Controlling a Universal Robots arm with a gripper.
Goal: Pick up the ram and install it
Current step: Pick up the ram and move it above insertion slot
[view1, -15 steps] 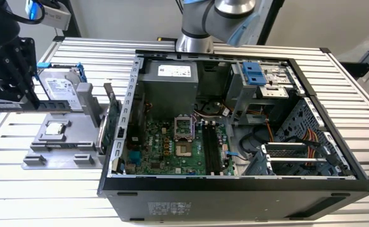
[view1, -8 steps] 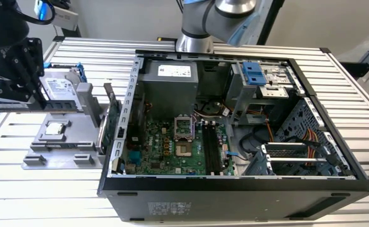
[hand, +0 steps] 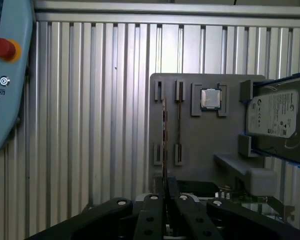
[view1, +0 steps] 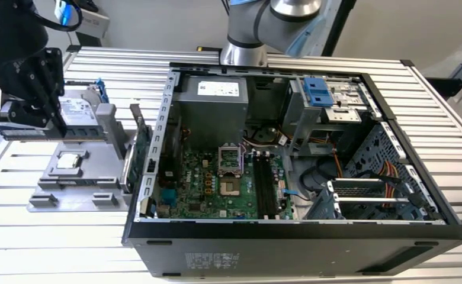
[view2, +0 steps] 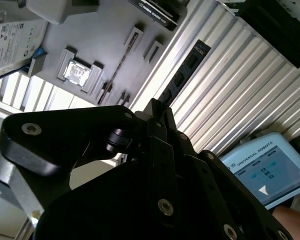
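Since the jaws are clamping the thin ram [view2: 182, 76] by its flat faces, with much of it jutting beyond the gripper [view2: 157, 107], the stick could be pivoting in the pinch. A tilted ram risks jamming in the black slots [view1: 264, 188]. It is hanging over the grey fixture [view1: 49, 200] at the exterior view's left, well apart from the case [view1: 161, 136].
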